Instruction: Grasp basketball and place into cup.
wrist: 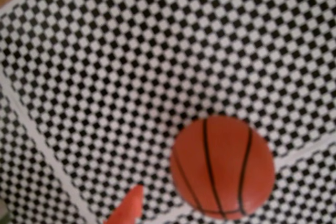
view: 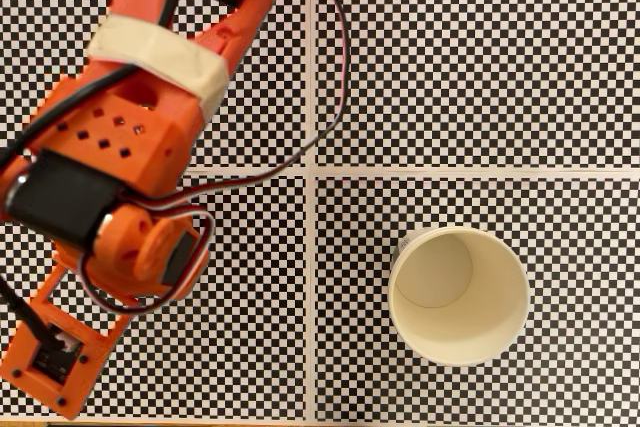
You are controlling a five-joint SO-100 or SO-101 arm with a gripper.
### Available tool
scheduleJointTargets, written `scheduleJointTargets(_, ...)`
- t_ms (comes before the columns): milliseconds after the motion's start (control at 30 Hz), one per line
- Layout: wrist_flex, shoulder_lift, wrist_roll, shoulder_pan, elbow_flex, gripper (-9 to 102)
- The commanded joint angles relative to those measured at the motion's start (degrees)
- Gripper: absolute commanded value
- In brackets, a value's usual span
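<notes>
Checkered mat (view: 480, 57) under basketball (wrist: 222, 167), pincer tip (wrist: 127, 209) beside it

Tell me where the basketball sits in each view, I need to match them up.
Fixed view: I can't find it on the visible mat; the arm covers the left side.
Wrist view: basketball at lower right, resting on the mat.
Shared landmark: the checkered mat's white dividing lines.

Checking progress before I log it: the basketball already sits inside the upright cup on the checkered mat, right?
Not quite. The cup stands upright but empty in the fixed view; the wrist view shows the basketball lying on the checkered mat.
</notes>
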State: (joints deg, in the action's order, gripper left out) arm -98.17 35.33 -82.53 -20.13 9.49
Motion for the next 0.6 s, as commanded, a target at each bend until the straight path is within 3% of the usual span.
scheduleJointTargets(0, -0.62, 0.26, -1.23, -0.79, -2.02, 52)
scheduleJointTargets(567, -0.62, -4.22, -4.66, -2.02, -0.97, 52)
